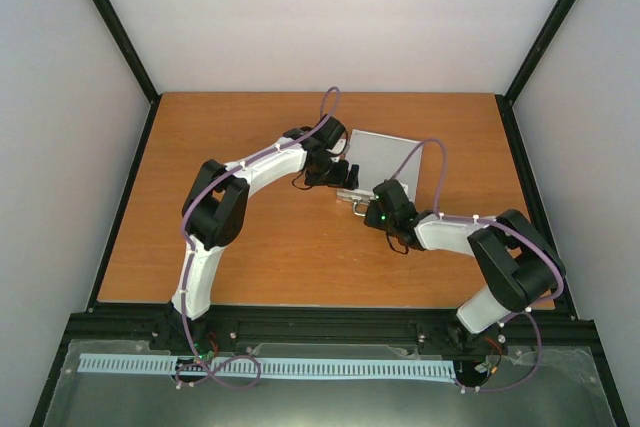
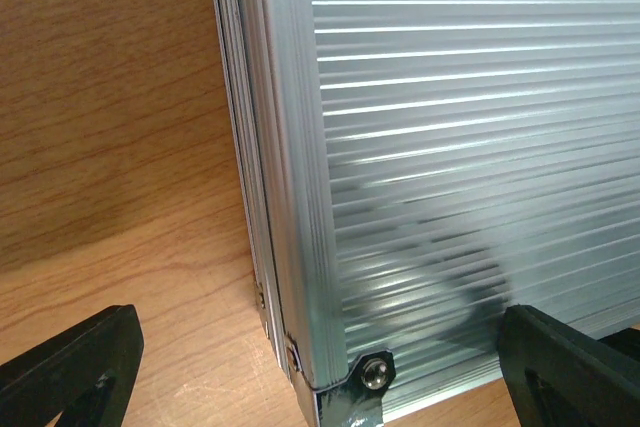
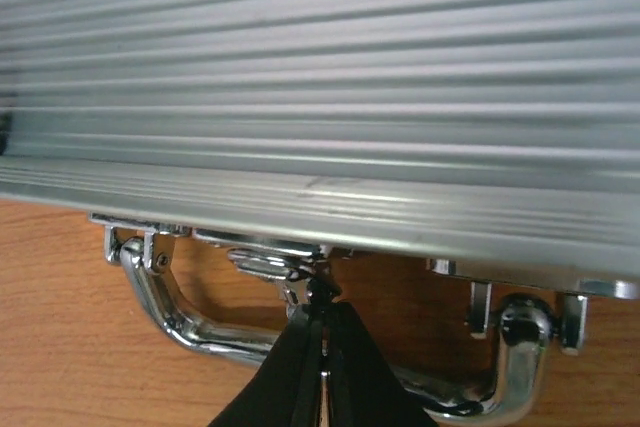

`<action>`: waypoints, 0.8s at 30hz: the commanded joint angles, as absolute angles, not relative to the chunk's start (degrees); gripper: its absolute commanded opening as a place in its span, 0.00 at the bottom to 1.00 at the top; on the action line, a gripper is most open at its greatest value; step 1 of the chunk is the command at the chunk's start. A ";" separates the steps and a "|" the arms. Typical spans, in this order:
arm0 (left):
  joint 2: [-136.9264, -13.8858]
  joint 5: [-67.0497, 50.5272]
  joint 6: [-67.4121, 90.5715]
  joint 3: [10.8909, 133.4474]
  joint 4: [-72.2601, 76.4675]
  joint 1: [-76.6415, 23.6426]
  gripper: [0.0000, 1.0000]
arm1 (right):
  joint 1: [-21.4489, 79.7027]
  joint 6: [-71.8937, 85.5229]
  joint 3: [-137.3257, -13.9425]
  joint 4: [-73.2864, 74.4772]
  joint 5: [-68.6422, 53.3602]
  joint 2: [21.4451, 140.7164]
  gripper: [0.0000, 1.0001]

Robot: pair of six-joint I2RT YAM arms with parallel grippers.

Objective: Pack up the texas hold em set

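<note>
Orange-brown wood of the table (image 1: 270, 237) fills the floor of a white-walled (image 1: 330, 7) booth. The silver case (image 1: 392, 159) lies flat on the table with its ribbed lid down. It sits directly ahead of both claws, which meet it from two sides.

The right claw (image 3: 320, 347) has its two black fingers pressed together with no gap between them. Nothing can be seen pinched there. Its tip sits right at the small chrome latch (image 3: 275, 259) on the case's front edge. The chrome handle (image 3: 200, 332) curves around beneath and to either side of that tip.

The left claw (image 2: 320, 387) is spread wide and holds nothing. One finger (image 2: 70, 367) is out over bare wood. The other is over the ribbed lid, so the riveted corner of the case (image 2: 460, 147) lies between them.

From above, the left claw (image 1: 345, 173) is at the case's left corner. The right claw (image 1: 362, 201) is just beside it at the handle edge.
</note>
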State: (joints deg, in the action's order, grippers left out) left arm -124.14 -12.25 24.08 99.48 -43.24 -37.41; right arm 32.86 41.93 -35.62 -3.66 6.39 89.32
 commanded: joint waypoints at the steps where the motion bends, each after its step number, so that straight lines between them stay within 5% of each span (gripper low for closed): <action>1: -128.39 -8.79 20.92 95.83 -54.25 -37.88 1.00 | 33.05 45.27 -33.30 -8.49 15.13 90.89 0.03; 12: -127.53 -8.55 20.56 93.68 -54.78 -37.88 1.00 | 33.16 51.84 -33.88 -15.30 10.75 101.90 0.03; 24: -127.08 -9.80 22.30 92.89 -50.57 -37.88 1.00 | 33.13 45.34 -34.75 3.63 11.96 85.92 0.03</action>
